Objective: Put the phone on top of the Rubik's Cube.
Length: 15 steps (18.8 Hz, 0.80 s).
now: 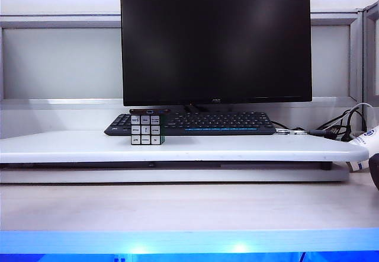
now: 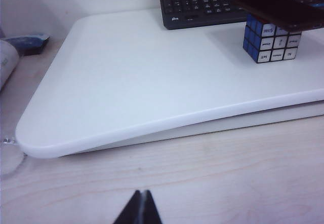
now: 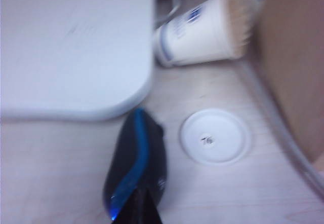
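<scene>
Phone [image 1: 149, 111] lying flat on top of the Rubik's Cube [image 1: 145, 130], overhanging it on both sides; in the left wrist view the same phone [image 2: 280, 11] seen as a dark slab resting across the cube [image 2: 271, 42], blue face and white tiles showing below it. Cube standing on the raised white board [image 1: 237, 148], just in front of the black keyboard [image 1: 219, 123], near the keyboard's left end in the exterior view. Dark monitor [image 1: 216, 45] behind the keyboard, screen off. Board resting on the pale wooden desk [image 1: 177, 208]. Left gripper [image 2: 141, 209] low over the bare desk, well short of the board's rounded corner [image 2: 45, 143], jaws pressed together to a point, nothing between them. Right gripper [image 3: 137, 210] off to the right of the board, over the desk, jaws likewise shut and empty, tips just above a black mouse with a blue stripe [image 3: 135, 165]. Beside the mouse, a round white disc [image 3: 215, 136] set in the desk; further on, a white paper cup [image 3: 202, 31] lying on its side close to the board's corner. Right wrist view blurred. Cables [image 1: 340, 125] trailing at the right end of the keyboard.
</scene>
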{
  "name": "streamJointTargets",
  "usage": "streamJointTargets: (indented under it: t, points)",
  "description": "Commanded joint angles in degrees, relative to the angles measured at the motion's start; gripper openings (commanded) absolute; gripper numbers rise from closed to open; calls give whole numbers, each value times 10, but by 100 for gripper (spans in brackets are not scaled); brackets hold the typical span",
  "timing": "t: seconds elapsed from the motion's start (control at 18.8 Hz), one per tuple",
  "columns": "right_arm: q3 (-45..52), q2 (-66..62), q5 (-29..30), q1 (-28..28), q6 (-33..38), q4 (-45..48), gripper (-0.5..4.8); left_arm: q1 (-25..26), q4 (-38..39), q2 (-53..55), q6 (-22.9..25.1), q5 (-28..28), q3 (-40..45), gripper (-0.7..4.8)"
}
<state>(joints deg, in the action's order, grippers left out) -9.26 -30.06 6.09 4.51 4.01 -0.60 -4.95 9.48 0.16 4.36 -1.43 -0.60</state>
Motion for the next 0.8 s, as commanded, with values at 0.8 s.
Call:
streamJointTargets:
  t: [0.8]
  points:
    - [23,198,-35,-78,-23,-102,-6,1,12,0,2,0,1,-6]
